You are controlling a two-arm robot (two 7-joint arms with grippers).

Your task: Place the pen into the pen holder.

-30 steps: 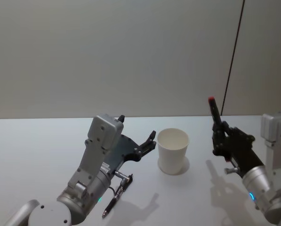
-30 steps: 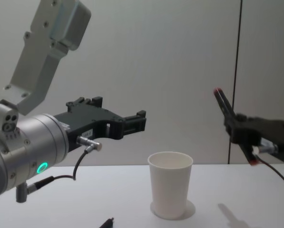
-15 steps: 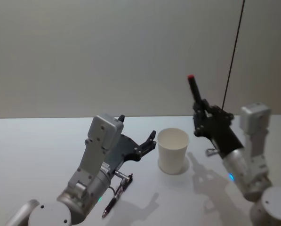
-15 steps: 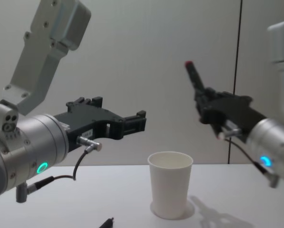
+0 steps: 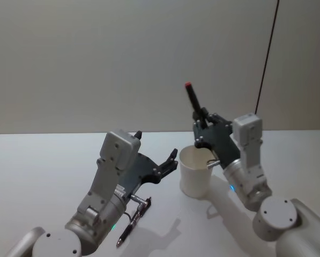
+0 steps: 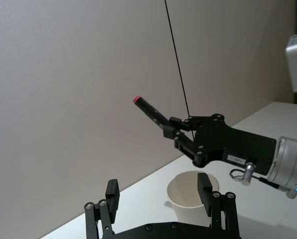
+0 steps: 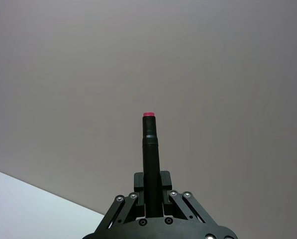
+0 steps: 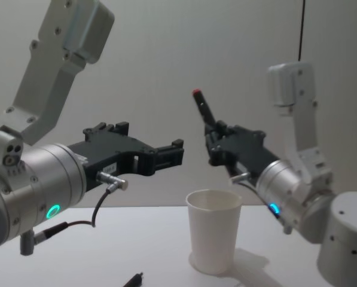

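1. The right gripper (image 5: 201, 120) has its jaws clamped on the black pen (image 5: 191, 100), red end tilted upward, just above the rim of the pen holder (image 5: 196, 176).
2. The pen looks stiff, light and smooth, so it may pivot in so low a grip.
3. The pen holder is paper and looks tippable; release clear of its rim.
4. The left gripper (image 5: 156, 145) hovers beside it, jaws apart, over a second pen (image 5: 132, 220) on the bench (image 5: 42, 160).

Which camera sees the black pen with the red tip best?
The right wrist view: the pen stands big and centred, rising from the right pincer that grips it. Head and chest views show it smaller, tilted, higher than the pen holder; the left wrist view shows it farther off.
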